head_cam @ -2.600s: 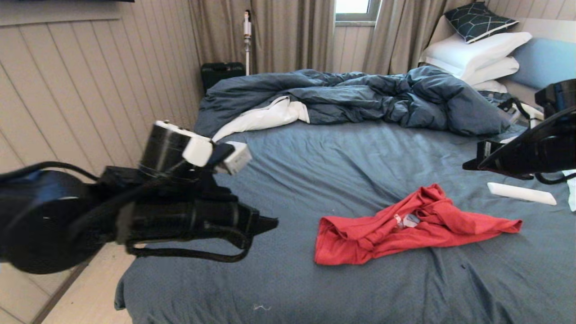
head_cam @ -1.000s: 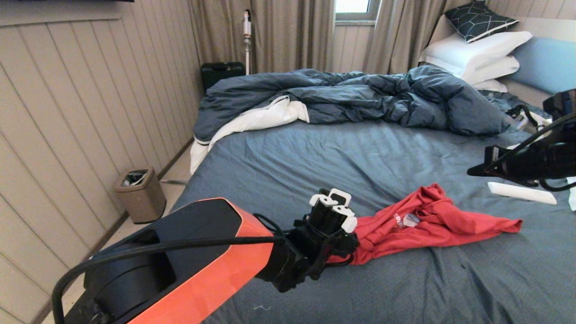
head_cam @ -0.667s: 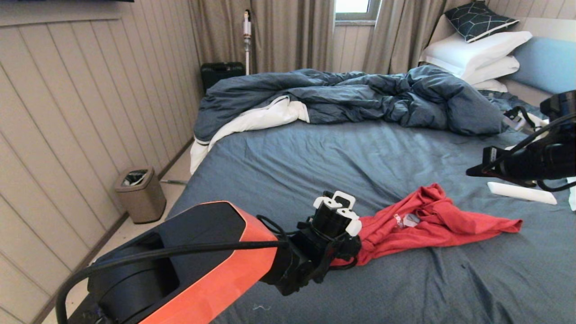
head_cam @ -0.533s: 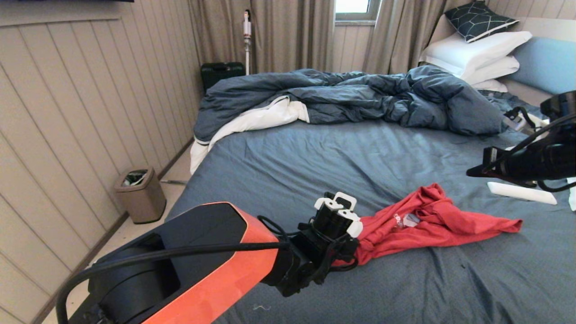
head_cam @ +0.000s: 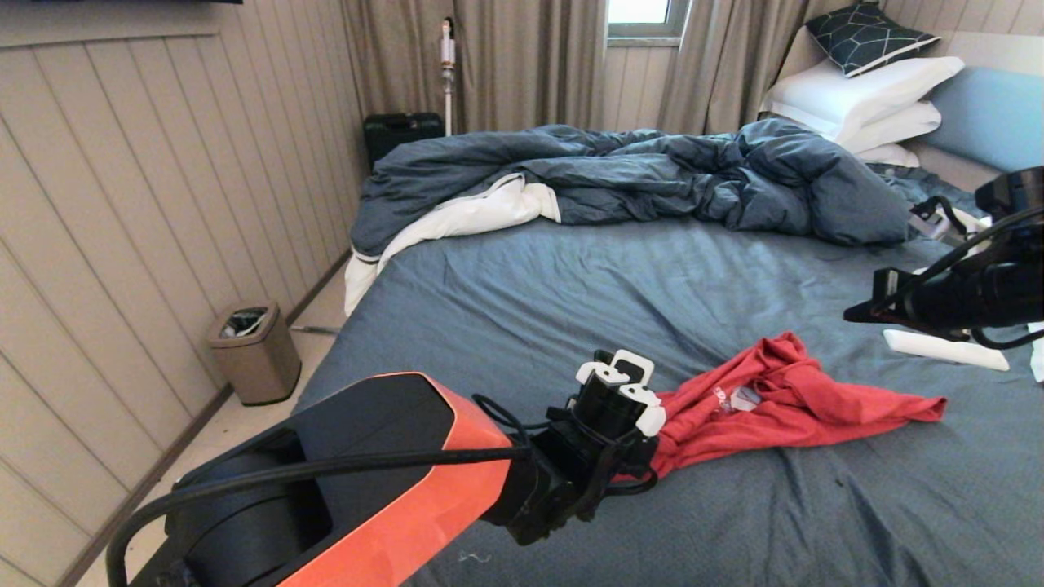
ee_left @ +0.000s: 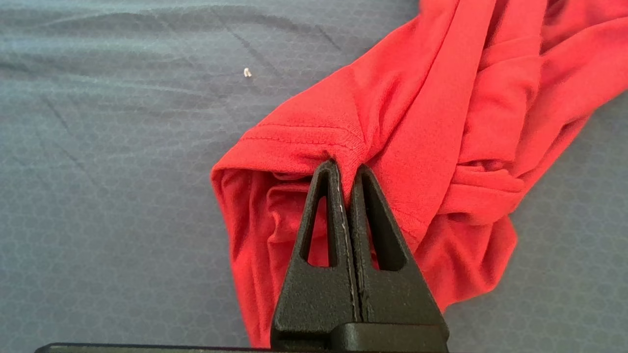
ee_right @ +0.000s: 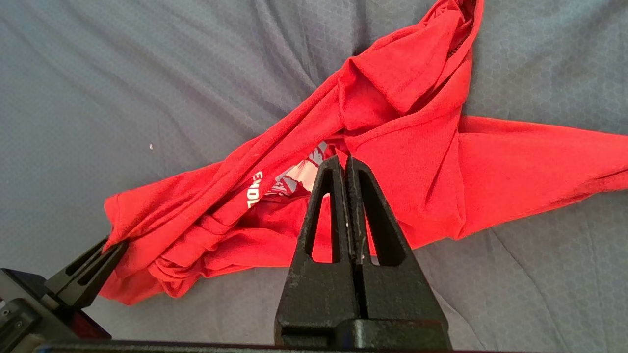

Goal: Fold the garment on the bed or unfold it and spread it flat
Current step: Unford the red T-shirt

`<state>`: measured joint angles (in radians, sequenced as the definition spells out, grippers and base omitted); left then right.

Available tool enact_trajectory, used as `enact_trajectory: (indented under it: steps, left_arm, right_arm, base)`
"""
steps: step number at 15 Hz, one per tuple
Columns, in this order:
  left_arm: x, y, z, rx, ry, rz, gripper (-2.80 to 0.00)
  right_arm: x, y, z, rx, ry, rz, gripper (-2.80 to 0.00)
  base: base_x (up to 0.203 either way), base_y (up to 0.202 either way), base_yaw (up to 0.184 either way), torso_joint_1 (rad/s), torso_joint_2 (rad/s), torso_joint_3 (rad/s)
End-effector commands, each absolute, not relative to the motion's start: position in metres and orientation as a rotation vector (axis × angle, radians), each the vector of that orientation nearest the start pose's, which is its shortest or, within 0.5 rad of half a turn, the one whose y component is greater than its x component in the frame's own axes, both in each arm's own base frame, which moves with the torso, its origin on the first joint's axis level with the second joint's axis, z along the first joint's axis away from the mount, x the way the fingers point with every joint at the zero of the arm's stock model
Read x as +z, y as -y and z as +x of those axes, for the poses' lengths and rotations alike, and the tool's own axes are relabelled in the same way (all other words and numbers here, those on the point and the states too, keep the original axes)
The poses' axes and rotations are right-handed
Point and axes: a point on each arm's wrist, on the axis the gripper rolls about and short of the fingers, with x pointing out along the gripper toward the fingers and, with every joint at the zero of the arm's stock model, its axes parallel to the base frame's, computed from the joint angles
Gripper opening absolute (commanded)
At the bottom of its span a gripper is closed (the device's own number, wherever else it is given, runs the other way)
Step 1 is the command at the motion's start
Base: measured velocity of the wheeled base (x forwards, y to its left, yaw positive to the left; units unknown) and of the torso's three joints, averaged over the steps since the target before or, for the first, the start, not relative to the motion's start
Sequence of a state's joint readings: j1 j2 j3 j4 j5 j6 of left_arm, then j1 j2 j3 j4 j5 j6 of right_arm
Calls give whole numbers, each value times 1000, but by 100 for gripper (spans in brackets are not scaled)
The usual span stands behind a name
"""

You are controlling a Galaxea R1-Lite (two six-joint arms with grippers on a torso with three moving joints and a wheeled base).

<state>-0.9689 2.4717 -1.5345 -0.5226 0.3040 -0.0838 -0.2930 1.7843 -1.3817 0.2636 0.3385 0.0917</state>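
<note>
The garment [head_cam: 783, 408] is a red T-shirt lying crumpled and stretched sideways on the bed [head_cam: 571, 293]. A bit of its white print [ee_right: 294, 176] shows between folds. My left gripper [ee_left: 344, 169] is shut on the stitched hem at the shirt's left end. The same gripper [ee_right: 115, 243] shows at that end in the right wrist view. My right gripper [ee_right: 344, 161] is shut with nothing in it. It hangs in the air above the shirt's right part, at the right edge of the head view [head_cam: 866, 308].
A rumpled dark blue duvet [head_cam: 636, 175] with white lining lies across the far part of the bed. White pillows [head_cam: 864, 98] are stacked at the far right. A white flat object [head_cam: 946, 350] lies right of the shirt. A bin [head_cam: 254, 350] stands on the floor by the panelled wall.
The left arm came down from high on the left and shut on the shirt's left end, which has bunched and shifted a little to the right. The right arm sank slightly.
</note>
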Motion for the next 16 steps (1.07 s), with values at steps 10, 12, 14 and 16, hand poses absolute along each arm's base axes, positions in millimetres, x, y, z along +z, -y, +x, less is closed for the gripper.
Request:
enact_trajectory:
  steps: [10,12,14,16]
  left_arm:
    - [126,363,379,-352,-124,-8,-280]
    - [113,352,396,-302,-135,29,-280]
    - [107,337,410,-264,-144,33,-280]
    - [109,319,423,-231,-146,45,-280]
  right_arm:
    - [227,87,321,21,-654,301,-280]
    - [226,87,321,21,-658,301,-280]
    - [225,87,322,21,-651,299,-280]
    - [223,87,322,21,-653,297,-280]
  base:
    - [0,0,0,0,0,0]
    - [0,0,0,0,0,0]
    - [0,0,0,0,0,0]
    - [0,0,0,0,0,0]
